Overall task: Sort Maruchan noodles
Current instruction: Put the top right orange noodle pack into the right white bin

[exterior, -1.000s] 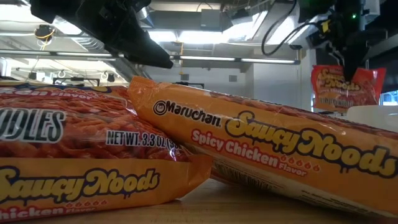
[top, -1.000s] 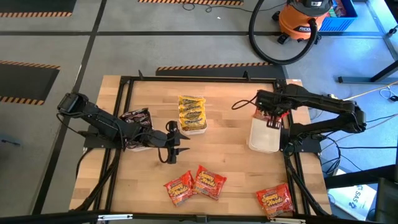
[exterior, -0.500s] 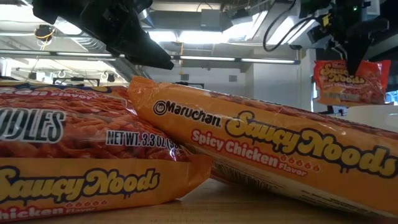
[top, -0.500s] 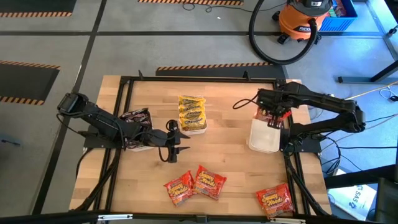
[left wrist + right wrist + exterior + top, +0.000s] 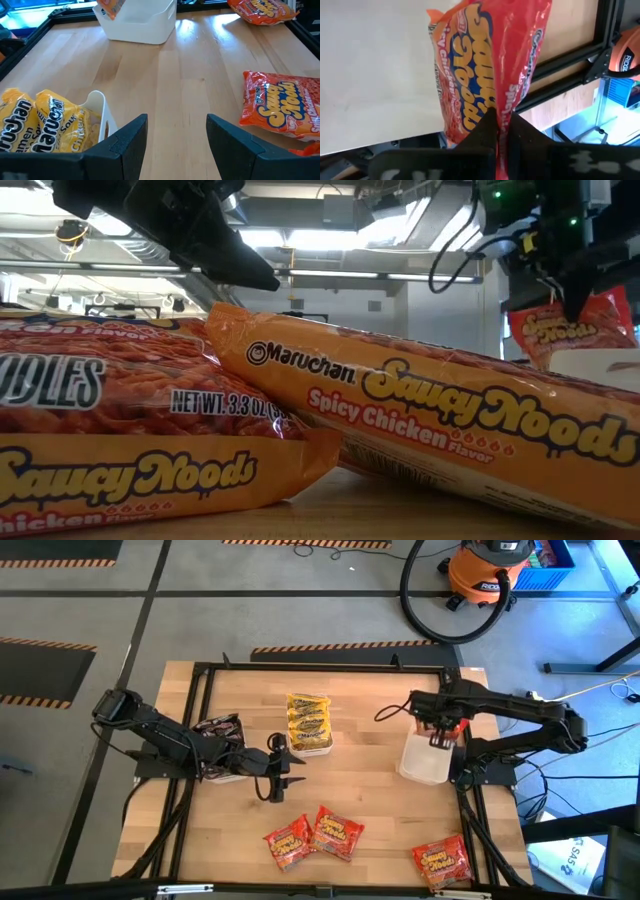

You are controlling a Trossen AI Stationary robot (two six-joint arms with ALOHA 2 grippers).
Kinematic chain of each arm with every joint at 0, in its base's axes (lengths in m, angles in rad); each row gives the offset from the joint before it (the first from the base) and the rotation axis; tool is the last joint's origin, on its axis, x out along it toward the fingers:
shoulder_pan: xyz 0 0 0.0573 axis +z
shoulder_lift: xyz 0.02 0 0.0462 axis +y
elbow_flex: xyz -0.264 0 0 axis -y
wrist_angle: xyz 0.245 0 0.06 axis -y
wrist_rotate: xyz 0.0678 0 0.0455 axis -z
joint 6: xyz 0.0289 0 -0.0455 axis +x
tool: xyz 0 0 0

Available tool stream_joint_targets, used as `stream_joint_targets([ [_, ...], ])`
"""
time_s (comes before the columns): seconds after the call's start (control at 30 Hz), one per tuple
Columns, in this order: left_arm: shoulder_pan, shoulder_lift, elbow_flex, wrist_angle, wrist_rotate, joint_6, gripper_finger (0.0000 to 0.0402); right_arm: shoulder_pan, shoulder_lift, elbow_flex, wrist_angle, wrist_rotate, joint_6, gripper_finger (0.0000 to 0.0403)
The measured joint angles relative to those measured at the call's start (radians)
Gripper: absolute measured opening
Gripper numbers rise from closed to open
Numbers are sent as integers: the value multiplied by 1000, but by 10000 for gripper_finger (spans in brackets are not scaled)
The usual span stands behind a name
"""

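Wooden bench (image 5: pixel 380 810) framed in black rails, seen from above.

Left arm stretched low across bench's left half. Left tool (image 5: pixel 277 768) hovering over bare wood near bench centre, fingers (image 5: pixel 122 142) parted, nothing between them.

Right arm reaching in from the right. Right tool (image 5: pixel 441 736) above white tray (image 5: pixel 422 765) on right side, fingers clamped tight on edge of red packet (image 5: pixel 487 65), which hangs partly down into that tray.

Second white tray (image 5: pixel 312 748) near centre back, holding stacked yellow packets (image 5: pixel 308 718). In left wrist view, yellow packets just beside the left tool.

Dark packets (image 5: pixel 218 727) at left, partly hidden behind left arm.

Two red packets (image 5: pixel 314 835) lying touching, front centre of bench. One more red packet (image 5: pixel 441 862) at front right corner.

Orange vacuum (image 5: pixel 488 572) on floor beyond bench.
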State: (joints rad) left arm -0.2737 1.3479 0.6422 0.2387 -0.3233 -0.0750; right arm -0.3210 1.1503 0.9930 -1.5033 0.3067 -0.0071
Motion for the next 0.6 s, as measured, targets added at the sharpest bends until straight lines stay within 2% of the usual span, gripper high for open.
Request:
stream_joint_targets([
  [0.3,1,0,0,3,0,7,195,0,0,-4,30,-4,27,0],
  [0.6,3,0,0,9,0,8,195,0,-1,59,9,-29,90,0],
])
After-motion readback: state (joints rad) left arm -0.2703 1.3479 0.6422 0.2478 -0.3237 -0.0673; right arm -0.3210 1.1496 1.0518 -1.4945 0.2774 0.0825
